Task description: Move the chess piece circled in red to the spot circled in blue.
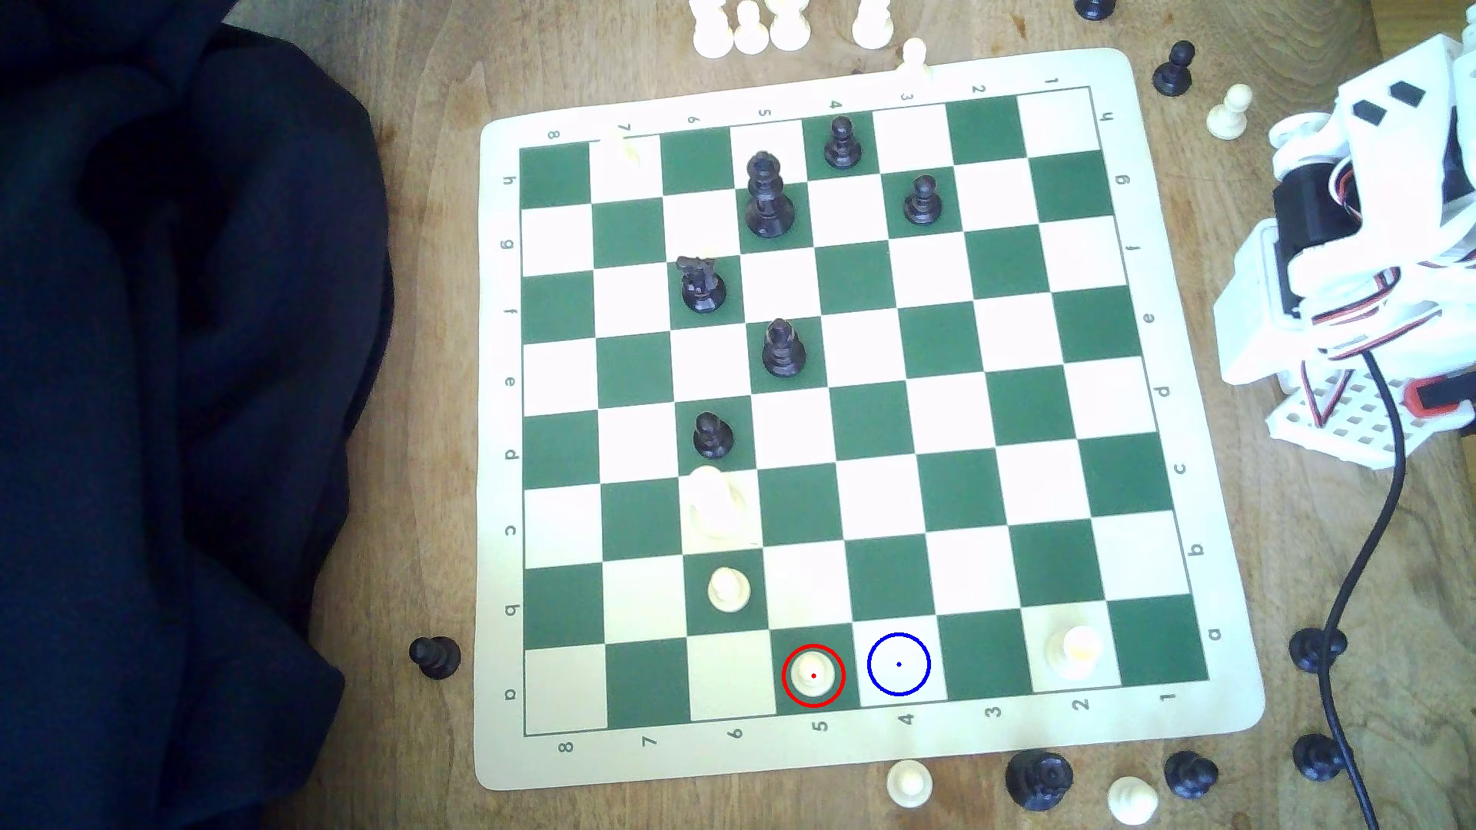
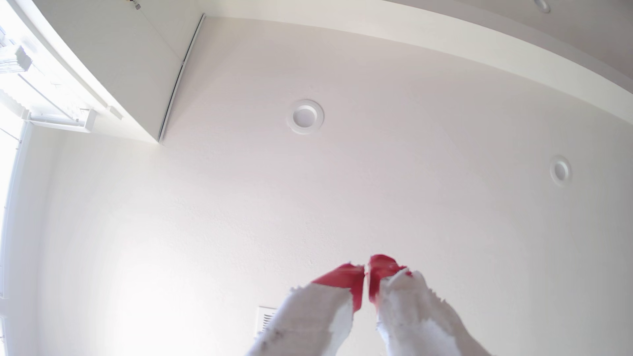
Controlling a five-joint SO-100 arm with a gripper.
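While pawn boardbound, gripper ceilingward

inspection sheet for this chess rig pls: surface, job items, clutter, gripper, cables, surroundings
Surface: green-and-cream chess mat lying on a wooden table.
Job's things: cream pawn ringed in red on a green square in the mat's near row; blue-circled cream square next to it toward the exterior view's right, bare.
Clutter: black pieces and other cream pieces on the mat; loose pieces around its edges.
Gripper: gripper with red tips nearly closed, holding nothing, pointed at the ceiling.
Cables: black cable running off the arm past the mat's corner.
Surroundings: dark cloth at the exterior view's left.
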